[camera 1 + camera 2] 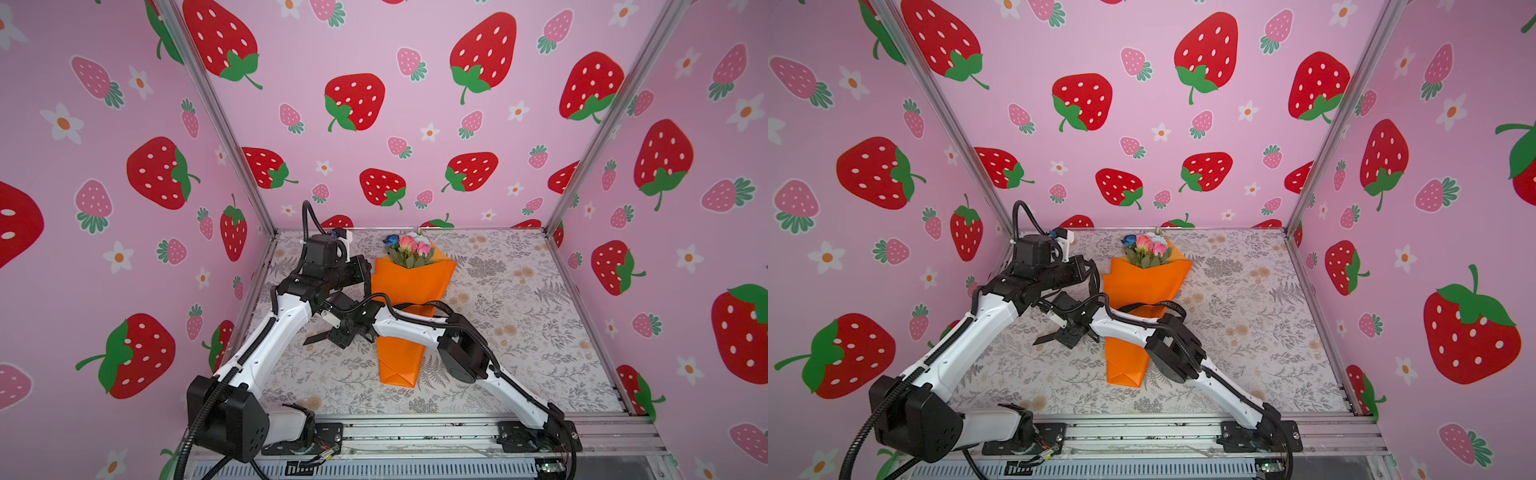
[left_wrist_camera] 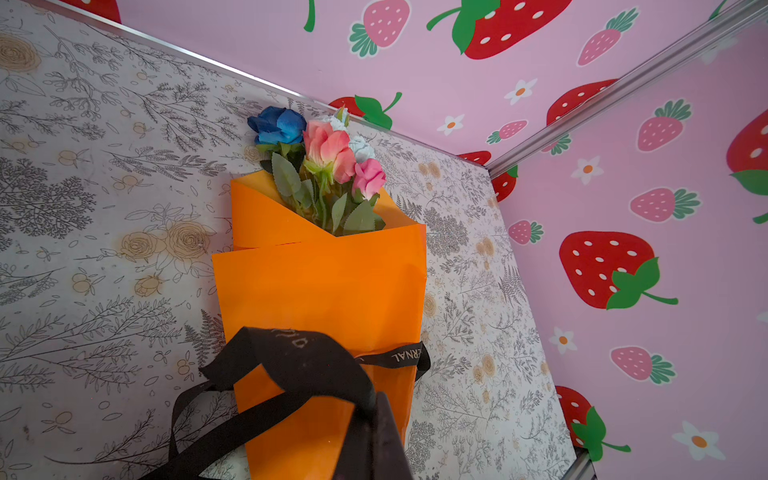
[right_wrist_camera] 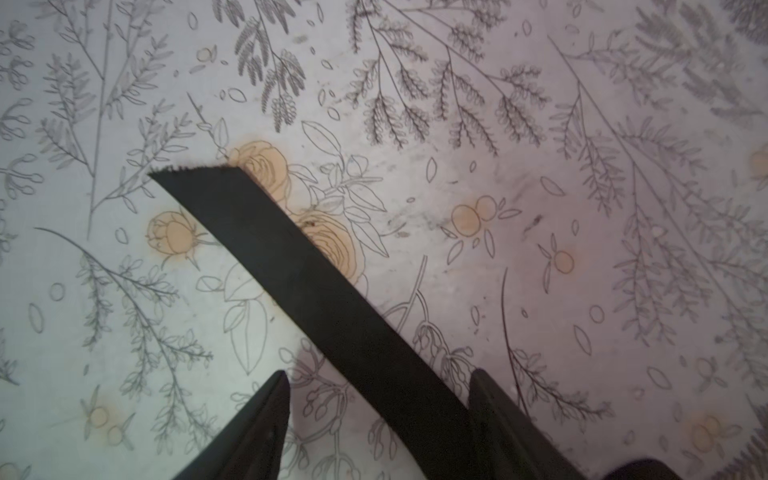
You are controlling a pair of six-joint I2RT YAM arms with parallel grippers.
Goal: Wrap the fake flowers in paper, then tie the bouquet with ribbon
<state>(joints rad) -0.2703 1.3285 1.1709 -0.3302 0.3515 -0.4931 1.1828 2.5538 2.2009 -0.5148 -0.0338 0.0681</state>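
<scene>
The bouquet of fake flowers (image 1: 409, 249) (image 1: 1146, 249) (image 2: 324, 166) lies on the table in an orange paper wrap (image 1: 409, 286) (image 2: 320, 286), blooms toward the back wall. A black ribbon (image 2: 303, 357) (image 1: 432, 305) crosses the wrap's middle. My left gripper (image 2: 376, 405) (image 1: 365, 269) (image 1: 1094, 270) is shut on a loop of the ribbon at the wrap's left edge. My right gripper (image 3: 380, 374) (image 1: 334, 336) (image 1: 1064, 336) is open, low over the table left of the wrap. The ribbon's loose end (image 3: 316, 286) runs between its fingers, against one of them.
The floral-print table (image 1: 519, 316) is boxed in by strawberry-patterned walls on three sides, with metal corner posts (image 1: 582, 174). The right arm (image 1: 415, 328) reaches across the lower part of the wrap. A metal rail (image 1: 415, 432) runs along the front edge.
</scene>
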